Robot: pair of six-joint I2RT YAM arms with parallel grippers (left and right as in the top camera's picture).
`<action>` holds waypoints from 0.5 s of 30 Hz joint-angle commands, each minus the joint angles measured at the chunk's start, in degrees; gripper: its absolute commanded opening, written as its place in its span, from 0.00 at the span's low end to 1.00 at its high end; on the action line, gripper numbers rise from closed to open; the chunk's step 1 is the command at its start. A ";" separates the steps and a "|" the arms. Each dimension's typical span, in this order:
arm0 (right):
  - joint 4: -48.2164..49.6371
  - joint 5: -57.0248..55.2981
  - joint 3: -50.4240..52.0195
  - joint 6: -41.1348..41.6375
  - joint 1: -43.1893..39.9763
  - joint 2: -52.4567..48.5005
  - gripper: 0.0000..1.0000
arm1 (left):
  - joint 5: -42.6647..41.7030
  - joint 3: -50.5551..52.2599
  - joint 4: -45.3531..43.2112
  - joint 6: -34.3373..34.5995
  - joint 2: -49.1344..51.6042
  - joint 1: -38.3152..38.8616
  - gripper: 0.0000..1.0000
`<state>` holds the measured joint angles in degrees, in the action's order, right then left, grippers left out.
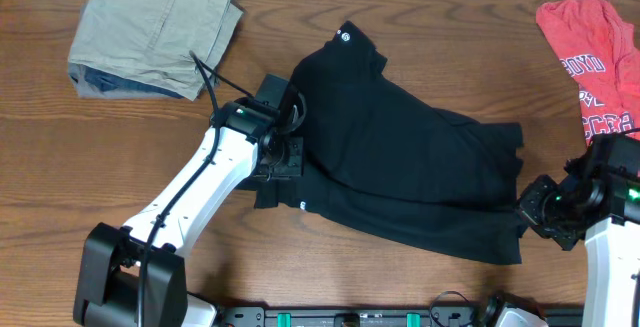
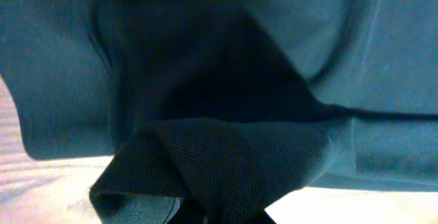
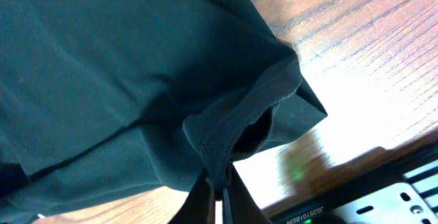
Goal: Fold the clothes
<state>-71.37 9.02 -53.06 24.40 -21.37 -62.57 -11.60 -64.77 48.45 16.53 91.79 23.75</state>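
Note:
The clothes, a black shirt [image 1: 400, 137], lie spread and partly doubled over across the middle of the table. A small white logo [image 1: 343, 36] shows at the far end and a white label [image 1: 303, 205] near the left edge. My left gripper [image 1: 290, 157] is at the shirt's left edge, shut on a bunched fold [image 2: 226, 162] that rises from its jaws [image 2: 233, 218]. Over at the shirt's right edge, my right gripper [image 1: 527, 207] is shut as well. Its thin fingers [image 3: 224, 190] pinch a rolled hem of the shirt [image 3: 102, 80] just above the wood.
Folded khaki trousers [image 1: 150, 27] lie at the far left. A red T-shirt with white lettering [image 1: 595, 57] lies at the far right, close behind the right arm. A black rail [image 1: 350, 317] runs along the table's front edge.

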 commanded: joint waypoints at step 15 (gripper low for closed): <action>8.52 0.02 2.60 3.21 0.76 -6.34 0.06 | 10.19 0.61 -1.90 0.24 0.72 0.07 0.23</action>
<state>-63.16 9.08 -50.87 26.85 -21.37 -67.77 -3.97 -64.77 46.94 16.43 91.98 23.77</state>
